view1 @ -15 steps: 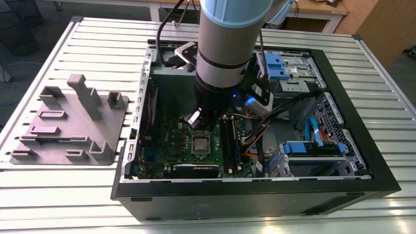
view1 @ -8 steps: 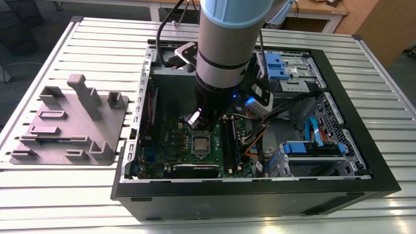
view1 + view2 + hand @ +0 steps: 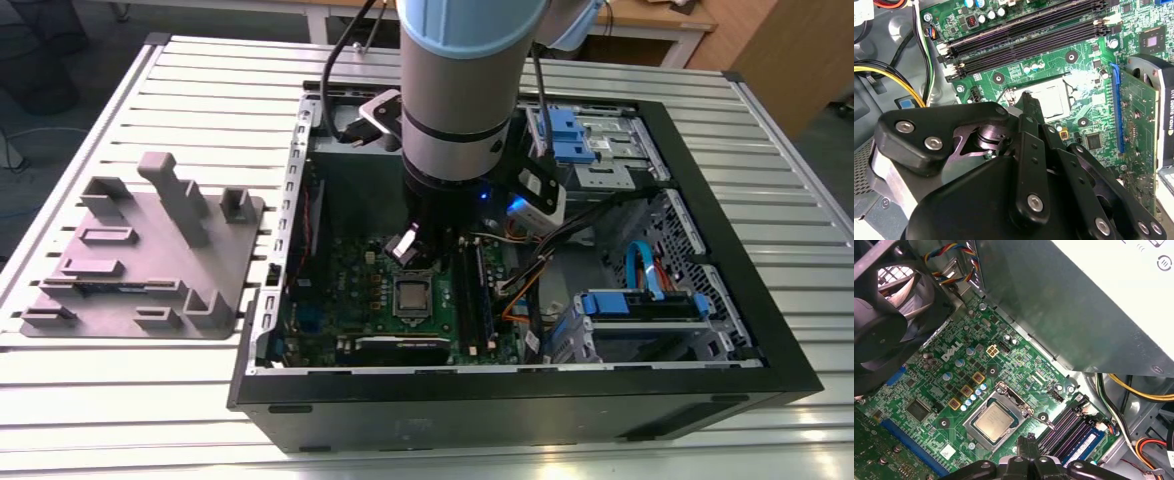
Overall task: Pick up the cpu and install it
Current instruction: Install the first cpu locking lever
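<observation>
Since the pincer [image 3: 1026, 445] is carried nose-down inside the open computer case [image 3: 747, 330], it is seen in the first wrist view as a dark tip just above the motherboard [image 3: 929, 390]. It is closed, though its own linkage is set in front of it; nothing is seen gripped in it.

Just beside that tip, the cpu [image 3: 994, 421] is found lying flat, silvery side up, within the socket frame [image 3: 1004, 390] near the middle of the motherboard. From this lie it is judged that the chip is already seated. Its level posture inside the frame is what the socket requires, so that the contacts are met evenly.

Along one side of the socket the memory slots [image 3: 1066, 427] are laid parallel — kept near the chip, it is judged, for short signal paths. Towards the board's far edge a case fan [image 3: 889, 315] is mounted.

Outside the case, a grey holder tray [image 3: 147, 260] is placed on the slatted table [image 3: 200, 80] towards the edge on the exterior view's left — right beside the case, presumably so that parts can be reached from close by.
</observation>
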You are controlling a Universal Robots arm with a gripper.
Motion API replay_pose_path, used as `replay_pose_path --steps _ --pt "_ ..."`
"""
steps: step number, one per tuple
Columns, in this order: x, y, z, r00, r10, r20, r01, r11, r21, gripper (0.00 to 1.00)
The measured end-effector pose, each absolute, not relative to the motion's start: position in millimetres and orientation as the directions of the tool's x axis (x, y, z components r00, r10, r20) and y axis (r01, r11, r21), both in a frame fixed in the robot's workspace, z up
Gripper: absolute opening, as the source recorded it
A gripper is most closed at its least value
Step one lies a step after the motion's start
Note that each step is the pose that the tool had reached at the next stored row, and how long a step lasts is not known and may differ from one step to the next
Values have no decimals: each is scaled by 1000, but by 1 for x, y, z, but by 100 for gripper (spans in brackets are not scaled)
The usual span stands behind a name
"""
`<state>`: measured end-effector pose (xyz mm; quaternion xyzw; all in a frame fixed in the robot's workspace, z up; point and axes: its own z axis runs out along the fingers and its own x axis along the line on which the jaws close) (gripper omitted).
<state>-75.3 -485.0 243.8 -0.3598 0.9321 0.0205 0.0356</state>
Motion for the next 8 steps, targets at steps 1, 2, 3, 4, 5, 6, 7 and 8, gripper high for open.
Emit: replay_pose_path --steps 1,2,3,4,5,6,7,8 --pt "-75 -485 244 -739 -669 -81 -672 740 13 11" --pt "-75 -485 244 -739 -669 -81 -672 740 12 11" --pt "-75 -485 244 -739 -669 -81 -672 740 12 11" --pt "-75 -485 244 -739 -669 -81 -672 740 12 11" --pt "-75 -485 244 -739 -669 -82 -672 740 12 11" --pt "-75 -485 244 -738 -669 -82 -672 740 12 11" --pt "-75 -485 244 -738 -669 -82 -672 740 12 11" --pt "-75 -485 244 -738 -669 -82 -672 740 12 11"
